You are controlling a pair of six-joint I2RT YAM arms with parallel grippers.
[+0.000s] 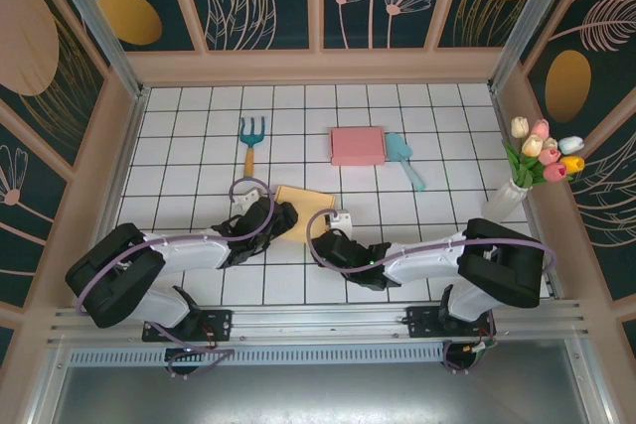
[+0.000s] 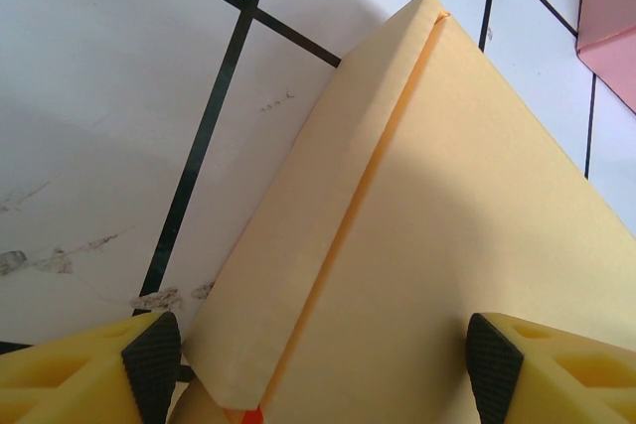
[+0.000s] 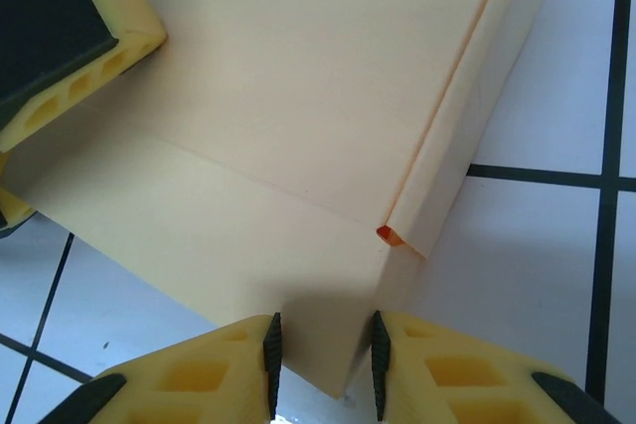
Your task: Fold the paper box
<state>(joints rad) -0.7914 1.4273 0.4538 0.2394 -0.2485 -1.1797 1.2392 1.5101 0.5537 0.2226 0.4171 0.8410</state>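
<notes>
Table: white tiles with dark grid lines (image 1: 189,136), walled in by floral panels.
Paper box: pale yellow and already partly folded, it lies at the near middle of the table between the two grippers, with one long side flap creased up along its edge.
Pink box: closed (image 1: 358,145), well behind the paper box.
Vase: white, with tulips (image 1: 517,191), at the far right.
Garden fork: teal head, orange handle (image 1: 251,139), back left of the pink box.
Scoop: teal (image 1: 405,159), just right of the pink box.
Left gripper: released (image 2: 320,350), its jaws spread wide over one corner of the paper box; from the right wrist, one finger (image 3: 70,37) rests on the box.
Right gripper: part open at the near corner of the paper box, the flap's corner loose between its pads.
</notes>
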